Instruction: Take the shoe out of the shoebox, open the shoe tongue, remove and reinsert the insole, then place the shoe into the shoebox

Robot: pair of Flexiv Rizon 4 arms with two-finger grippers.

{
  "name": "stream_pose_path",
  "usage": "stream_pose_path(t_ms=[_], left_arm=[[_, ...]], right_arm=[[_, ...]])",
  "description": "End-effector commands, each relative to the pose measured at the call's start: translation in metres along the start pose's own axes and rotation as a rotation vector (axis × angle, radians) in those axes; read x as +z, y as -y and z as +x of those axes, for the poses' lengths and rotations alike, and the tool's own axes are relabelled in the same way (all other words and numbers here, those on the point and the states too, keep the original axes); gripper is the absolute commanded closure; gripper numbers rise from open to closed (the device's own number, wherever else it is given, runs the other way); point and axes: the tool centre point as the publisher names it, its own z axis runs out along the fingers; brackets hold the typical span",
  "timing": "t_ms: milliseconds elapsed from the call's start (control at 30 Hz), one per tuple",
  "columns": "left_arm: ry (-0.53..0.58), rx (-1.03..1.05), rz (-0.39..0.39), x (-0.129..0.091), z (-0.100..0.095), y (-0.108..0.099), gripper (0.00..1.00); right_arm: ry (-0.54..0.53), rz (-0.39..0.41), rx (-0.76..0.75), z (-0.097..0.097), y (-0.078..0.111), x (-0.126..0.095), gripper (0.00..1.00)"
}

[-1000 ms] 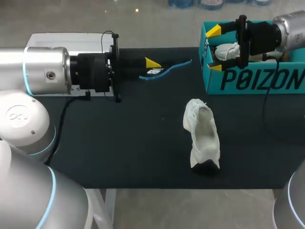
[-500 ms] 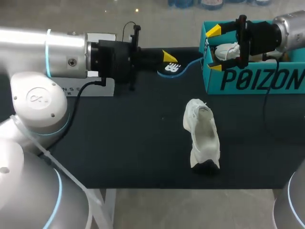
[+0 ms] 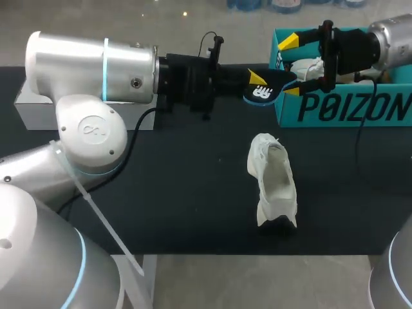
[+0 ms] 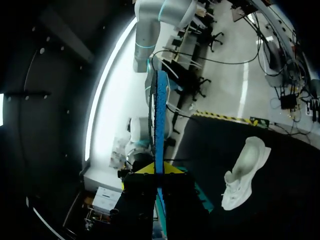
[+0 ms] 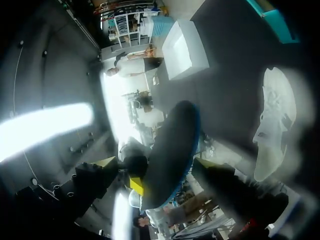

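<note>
My left gripper [image 3: 256, 82] is shut on a dark insole [image 3: 269, 88] with a blue edge and a white logo, held in the air at the shoebox's left end. The insole's free end lies between the wide-apart yellow fingers of my right gripper [image 3: 290, 65], which is open. In the left wrist view the insole [image 4: 159, 120] stands edge-on from my left gripper [image 4: 156, 169]. In the right wrist view the insole [image 5: 172, 152] sits ahead of my right gripper [image 5: 155, 167]. A white shoe [image 3: 273, 182] lies on the black table, opening up. The teal shoebox [image 3: 335, 106] holds another white shoe [image 3: 308, 67].
A pale grey box [image 3: 38, 108] stands at the table's back left, behind my left arm. The white shoe [image 4: 245, 172] also shows beside the gripper in the left wrist view, and the same shoe [image 5: 272, 127] shows in the right wrist view.
My left arm has swung right with the insole, from the back middle of the table up to my right gripper at the shoebox. The right arm and the shoe have stayed put.
</note>
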Motion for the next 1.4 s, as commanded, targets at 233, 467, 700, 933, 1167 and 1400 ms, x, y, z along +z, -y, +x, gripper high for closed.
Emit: stream_pose_path(t_ms=[233, 467, 700, 933, 1167, 1400], left_arm=[[-0.023, 0.027, -0.047, 0.018, -0.003, -0.004, 1.0], [-0.027, 0.026, -0.072, 0.008, 0.001, -0.005, 1.0], [-0.03, 0.024, -0.073, 0.007, 0.004, -0.003, 1.0], [-0.016, 0.028, -0.089, 0.006, 0.004, 0.002, 1.0], [-0.014, 0.026, -0.089, 0.009, 0.006, 0.006, 1.0], [-0.009, -0.038, -0.08, -0.001, 0.012, 0.013, 0.0]], right_arm=[[0.0, 0.0, 0.0, 0.0, -0.001, 0.001, 0.0], [0.0, 0.0, 0.0, 0.0, -0.001, 0.001, 0.29], [0.0, 0.0, 0.0, 0.0, -0.001, 0.001, 1.0], [0.0, 0.0, 0.0, 0.0, -0.001, 0.001, 1.0], [0.0, 0.0, 0.0, 0.0, -0.001, 0.001, 1.0], [0.0, 0.0, 0.0, 0.0, -0.001, 0.001, 1.0]])
